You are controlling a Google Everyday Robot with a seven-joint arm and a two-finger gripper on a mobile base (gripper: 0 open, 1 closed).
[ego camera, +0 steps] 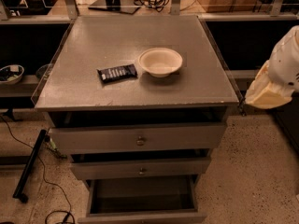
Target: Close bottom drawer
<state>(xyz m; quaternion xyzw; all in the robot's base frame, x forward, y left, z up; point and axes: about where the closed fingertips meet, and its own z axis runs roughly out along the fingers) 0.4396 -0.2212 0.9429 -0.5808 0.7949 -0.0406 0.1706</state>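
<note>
While the bottom drawer (140, 217) stands pulled out, lowest in the cabinet (107, 41), it looks rigid and light, best pushed on its slim front panel. The pincer (273, 80) hangs far right, well apart; its state cannot be told.

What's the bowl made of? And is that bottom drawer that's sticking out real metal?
The bowl looks like paper or thin plastic: it is matte, cream and thin-walled. The bottom drawer looks like dull grey metal with a faint sheen, though it might be painted wood. The end effector is in view, with the robot's pale arm, at the right edge.
</note>
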